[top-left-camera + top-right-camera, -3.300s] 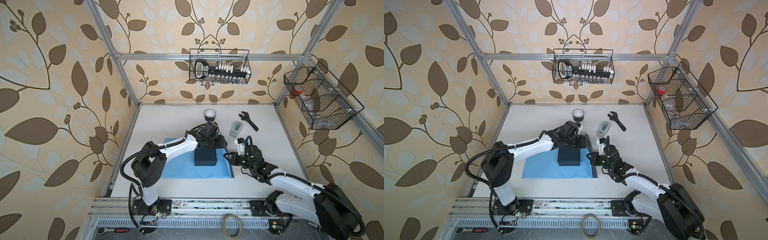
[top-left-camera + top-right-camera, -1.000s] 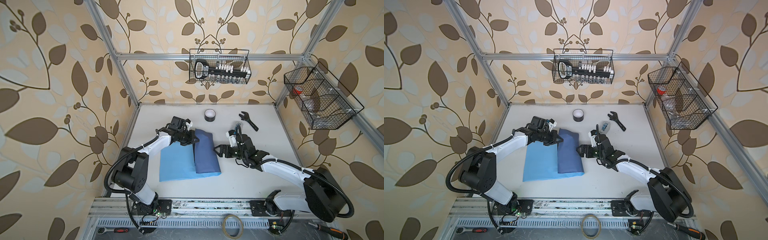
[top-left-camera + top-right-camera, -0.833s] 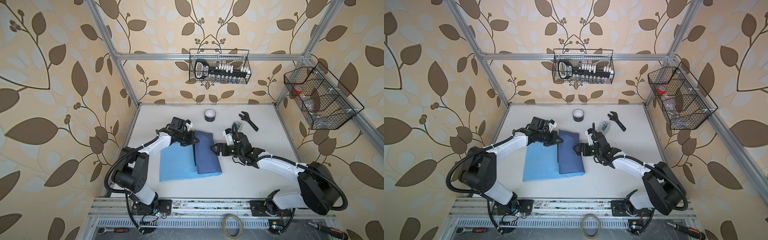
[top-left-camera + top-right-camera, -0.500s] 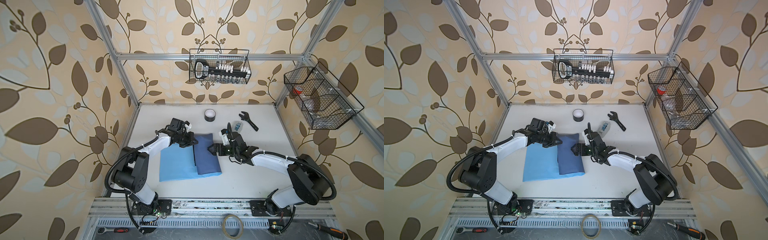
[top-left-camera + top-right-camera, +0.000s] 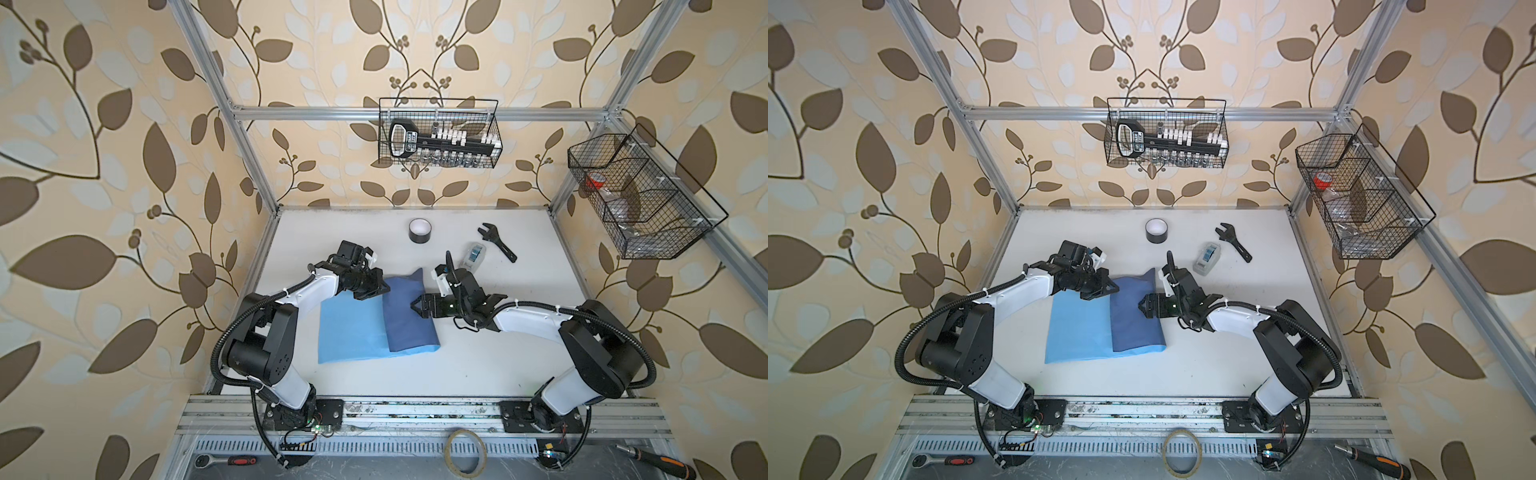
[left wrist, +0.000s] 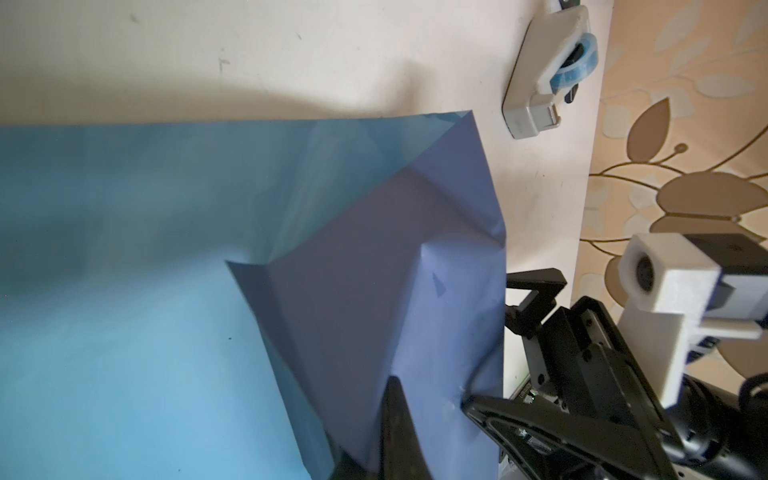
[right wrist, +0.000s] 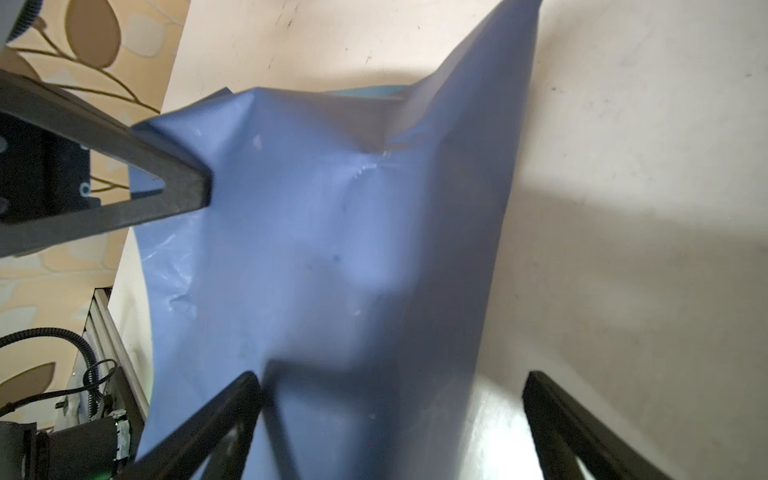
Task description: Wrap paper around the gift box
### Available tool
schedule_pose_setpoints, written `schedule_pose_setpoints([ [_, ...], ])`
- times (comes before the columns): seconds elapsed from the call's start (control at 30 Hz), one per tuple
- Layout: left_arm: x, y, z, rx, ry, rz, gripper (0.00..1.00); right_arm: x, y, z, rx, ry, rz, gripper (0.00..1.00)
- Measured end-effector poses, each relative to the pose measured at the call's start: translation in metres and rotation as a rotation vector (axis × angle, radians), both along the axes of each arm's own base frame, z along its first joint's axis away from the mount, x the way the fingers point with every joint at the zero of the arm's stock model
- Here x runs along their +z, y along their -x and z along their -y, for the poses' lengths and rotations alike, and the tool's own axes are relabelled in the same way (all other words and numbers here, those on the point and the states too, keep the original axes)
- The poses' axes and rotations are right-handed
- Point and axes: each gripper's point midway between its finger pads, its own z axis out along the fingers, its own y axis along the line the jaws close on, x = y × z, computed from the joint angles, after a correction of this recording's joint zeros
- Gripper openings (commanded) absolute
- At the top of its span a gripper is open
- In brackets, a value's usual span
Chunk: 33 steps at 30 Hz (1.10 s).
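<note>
Left gripper [image 5: 383, 291]: clenched on paper [image 5: 353, 332] at the flap edge; pull taut.
Right gripper [image 5: 417, 309]: released, jaws wide beside the fold; press crease snug.
Gift box: hidden, likely beneath the dark flap.

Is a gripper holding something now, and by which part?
The left gripper pinches the paper near the far left corner of its folded-over dark flap. The right gripper is open, holding nothing.

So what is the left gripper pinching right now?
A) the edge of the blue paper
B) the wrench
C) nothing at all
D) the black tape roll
A: the left gripper is shut on the darker folded-over edge of the paper; the tape roll and wrench lie untouched farther back.
</note>
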Motion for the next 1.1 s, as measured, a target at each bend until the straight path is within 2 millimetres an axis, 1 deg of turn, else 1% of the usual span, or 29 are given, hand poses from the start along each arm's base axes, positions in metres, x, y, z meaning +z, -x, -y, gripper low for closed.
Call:
schedule_pose_setpoints([
  [0.03, 0.0, 0.0, -0.001, 0.004, -0.005, 0.005, 0.14, 0.0, 0.0, -0.001, 0.002, -0.002, 0.002, 0.99],
  [0.1, 0.003, 0.001, -0.004, 0.016, -0.014, 0.023, 0.28, 0.0, 0.0, -0.004, 0.007, -0.005, 0.005, 0.99],
  [0.2, 0.007, 0.004, -0.01, 0.048, -0.024, 0.051, 0.45, -0.001, 0.0, -0.007, 0.011, -0.01, 0.009, 0.99],
  [0.3, 0.0, 0.015, -0.017, 0.083, -0.033, 0.033, 0.57, -0.001, 0.0, -0.009, 0.014, -0.016, 0.014, 0.99],
  [0.37, -0.005, 0.024, -0.02, 0.1, -0.027, 0.014, 0.6, -0.001, 0.0, -0.011, 0.015, -0.018, 0.014, 0.99],
  [0.47, -0.009, 0.031, -0.019, 0.112, -0.006, -0.006, 0.62, -0.001, 0.0, -0.012, 0.015, -0.023, 0.016, 0.99],
  [0.63, -0.005, 0.027, -0.01, 0.101, 0.059, -0.005, 0.62, -0.002, -0.001, -0.014, 0.014, -0.03, 0.016, 0.99],
  [0.73, -0.009, 0.026, -0.004, 0.095, 0.08, -0.02, 0.61, -0.002, -0.001, -0.015, 0.016, -0.032, 0.019, 0.99],
  [0.93, -0.022, 0.035, 0.006, 0.065, 0.072, -0.058, 0.55, -0.001, -0.001, -0.016, 0.017, -0.034, 0.022, 0.98],
  [1.0, -0.025, 0.039, 0.01, 0.052, 0.072, -0.067, 0.51, -0.001, -0.001, -0.016, 0.017, -0.034, 0.021, 0.98],
  [1.1, -0.024, 0.038, 0.014, 0.04, 0.083, -0.056, 0.45, -0.002, 0.0, -0.016, 0.015, -0.036, 0.018, 0.98],
])
